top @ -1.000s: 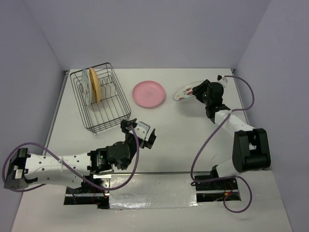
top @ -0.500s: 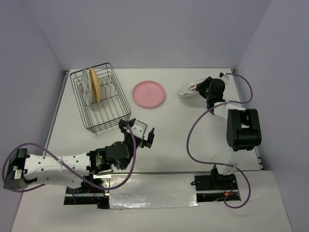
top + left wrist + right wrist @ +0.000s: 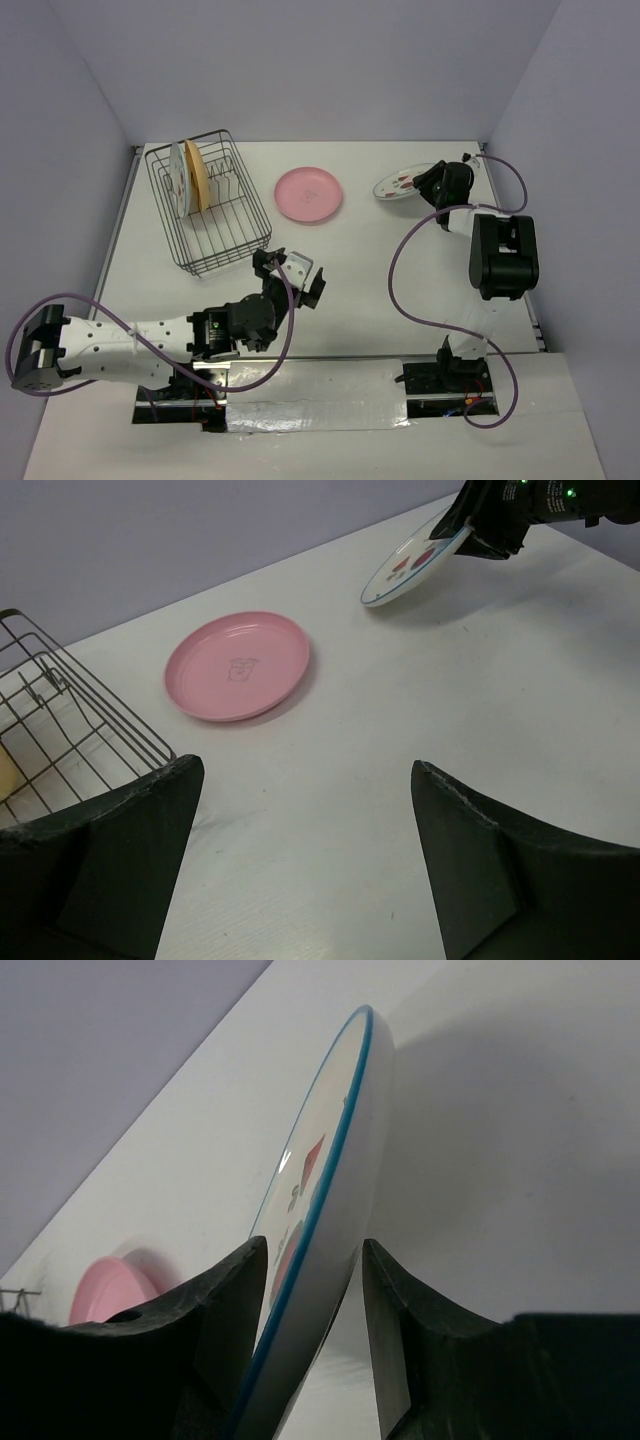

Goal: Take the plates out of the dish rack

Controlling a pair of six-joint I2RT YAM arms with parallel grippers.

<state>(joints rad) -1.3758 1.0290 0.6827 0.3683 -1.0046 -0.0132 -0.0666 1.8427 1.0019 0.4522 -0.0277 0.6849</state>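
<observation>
At far left, a dark wire dish rack (image 3: pixel 210 215) holds a pale plate (image 3: pixel 177 178) and a yellow-orange plate (image 3: pixel 195 176) on edge. Just right of it, a glossy pink plate (image 3: pixel 309 194) lies flat on the smooth white desk (image 3: pixel 360 270); its centre stamp is unreadable. Your left pincer (image 3: pixel 300 278) hangs nearer you, spread wide and empty. At right, your right pincer (image 3: pixel 428 184) clamps the rim of a tilted white plate (image 3: pixel 397 186), blue-edged with red marks. Plain lilac walls (image 3: pixel 320 70) surround the desk.
</observation>
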